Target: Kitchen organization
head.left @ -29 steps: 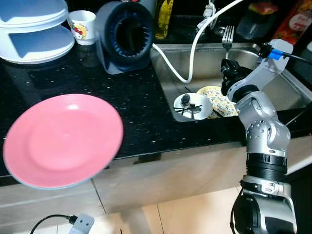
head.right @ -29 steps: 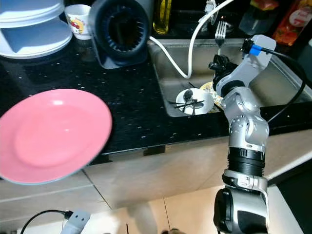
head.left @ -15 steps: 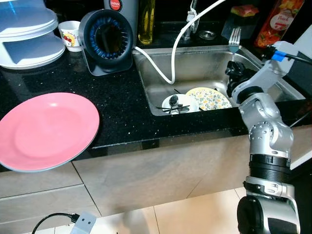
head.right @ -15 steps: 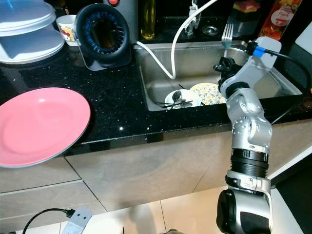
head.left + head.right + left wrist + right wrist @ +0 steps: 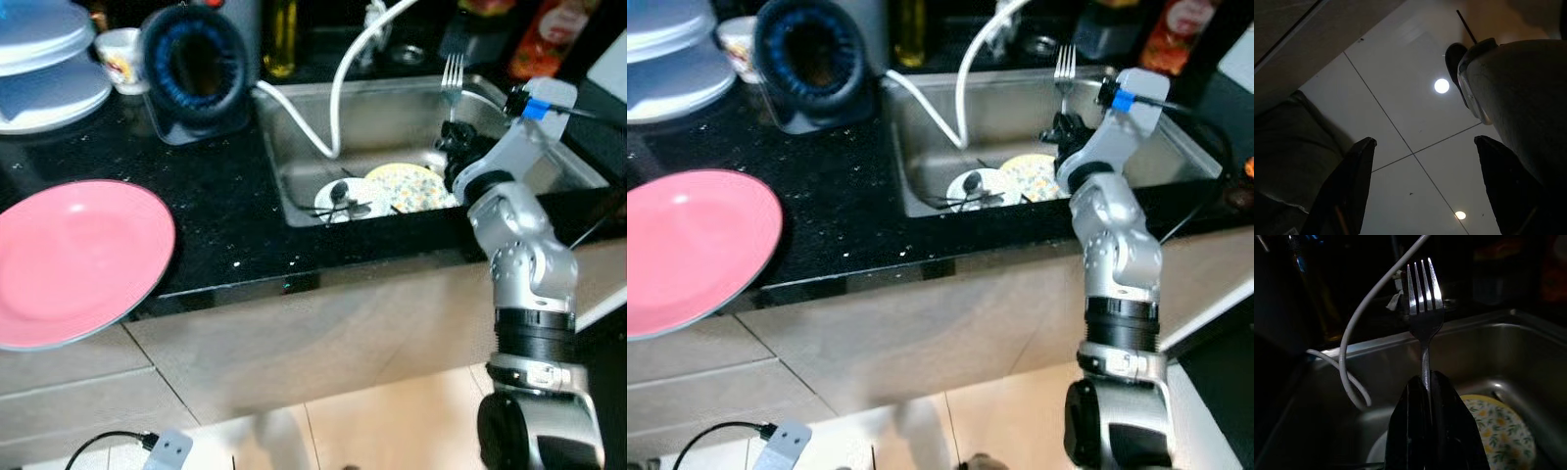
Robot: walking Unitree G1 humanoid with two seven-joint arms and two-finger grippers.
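Observation:
My right gripper (image 5: 1426, 384) is shut on a silver fork (image 5: 1423, 298), held tines up over the steel sink (image 5: 382, 108) near its right side. The fork (image 5: 452, 76) rises above the black fingers (image 5: 453, 147) in the eye views. Down in the basin lie a yellow floral plate (image 5: 411, 186) and a white bowl (image 5: 338, 199) holding dark utensils. A pink plate (image 5: 73, 259) rests on the black counter (image 5: 225, 196) at the left, overhanging the front edge. My left gripper (image 5: 1420, 152) hangs open over the tiled floor.
A white hose (image 5: 333, 98) loops from the tap into the sink. A dark round appliance (image 5: 191, 69), a printed cup (image 5: 120, 59) and a white stacked container (image 5: 49, 69) stand at the back left. Bottles (image 5: 549, 29) line the back right. Part of my left wrist shows above the floor.
The camera has shifted, so the whole scene slid left and up in view. My right gripper keeps the fork upright over the sink; nothing on the counter has moved.

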